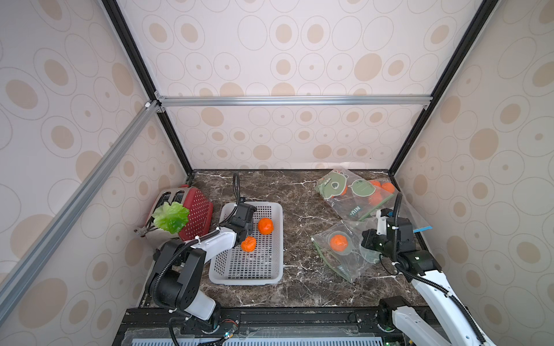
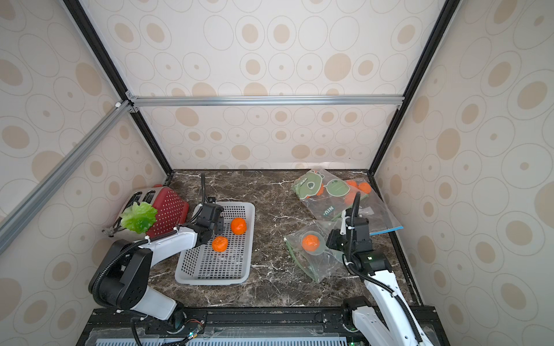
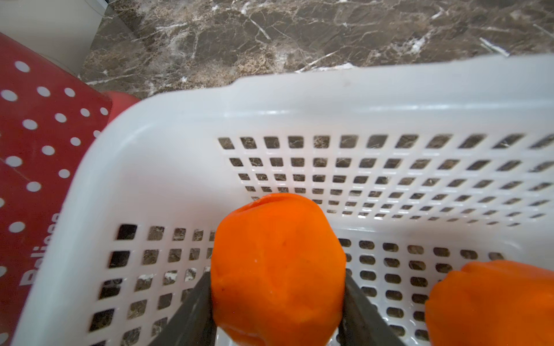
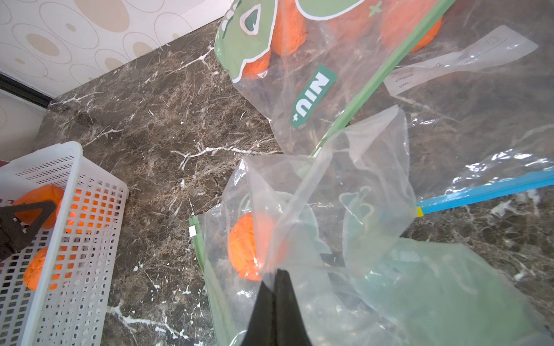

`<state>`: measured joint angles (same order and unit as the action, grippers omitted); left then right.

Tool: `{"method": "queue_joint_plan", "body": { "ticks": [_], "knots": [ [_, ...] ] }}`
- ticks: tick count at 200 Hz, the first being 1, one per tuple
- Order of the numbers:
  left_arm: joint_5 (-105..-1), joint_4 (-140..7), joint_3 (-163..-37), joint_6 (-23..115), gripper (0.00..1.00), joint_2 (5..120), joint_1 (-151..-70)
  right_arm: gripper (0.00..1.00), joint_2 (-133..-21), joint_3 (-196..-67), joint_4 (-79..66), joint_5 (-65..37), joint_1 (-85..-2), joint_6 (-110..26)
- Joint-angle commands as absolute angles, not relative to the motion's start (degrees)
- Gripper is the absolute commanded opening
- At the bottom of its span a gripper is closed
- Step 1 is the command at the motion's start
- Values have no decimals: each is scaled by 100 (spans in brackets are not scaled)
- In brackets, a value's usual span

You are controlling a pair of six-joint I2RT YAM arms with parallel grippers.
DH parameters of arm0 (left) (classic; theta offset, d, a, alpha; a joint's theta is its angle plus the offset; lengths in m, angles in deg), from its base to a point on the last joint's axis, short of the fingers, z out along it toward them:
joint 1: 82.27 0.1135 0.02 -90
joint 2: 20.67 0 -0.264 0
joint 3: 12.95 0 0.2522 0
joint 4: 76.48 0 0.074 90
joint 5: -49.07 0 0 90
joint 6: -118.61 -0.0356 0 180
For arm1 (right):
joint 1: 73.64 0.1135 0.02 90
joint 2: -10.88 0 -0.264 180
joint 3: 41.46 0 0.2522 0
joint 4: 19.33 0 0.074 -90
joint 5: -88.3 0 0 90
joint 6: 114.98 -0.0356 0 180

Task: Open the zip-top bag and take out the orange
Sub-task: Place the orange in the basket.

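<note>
Three panels papered with beige ovals are closing in the dark marble surface, with black and silver framing running along their joints. By the left panel a red toaster is sitting with a lettuce leaf against it, just beside the white basket. The left hand is gripping an orange within the basket's walls, a second orange sitting near it. The right hand, fingers pressed together, is pinching the film of the near zip-top bag, a bagged orange lying inside. A fuller bag is crowding the back right corner. Bare marble is showing between basket and bags.
</note>
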<state>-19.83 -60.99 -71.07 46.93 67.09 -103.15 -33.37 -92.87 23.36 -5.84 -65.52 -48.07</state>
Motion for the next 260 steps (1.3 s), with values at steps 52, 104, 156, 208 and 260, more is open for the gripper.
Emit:
{"method": "queue_joint_plan", "body": {
  "ticks": [52, 104, 156, 208, 260],
  "knots": [
    [-1901, -6173, -6970, 4970, 82, 6448, -10285, 0, -3327, -9263, 2361, -594, -6589, -4836],
    [-2102, -5688, -7013, 4901, 85, 5555, -10283, 0, -3340, -9260, 2347, -601, -6590, -4836],
    [-4789, -5814, -6824, 4719, 75, 4352, -10388, 0, -3333, -9256, 2332, -601, -6590, -4836],
    [-5688, -5984, -7027, 4313, 67, 4381, -12229, 0, -3308, -9244, 2315, -643, -6590, -4845],
    [-5736, -6469, -7470, 4375, 52, 5856, -13624, 0, -3319, -9230, 2297, -620, -6590, -4854]
  ]
}}
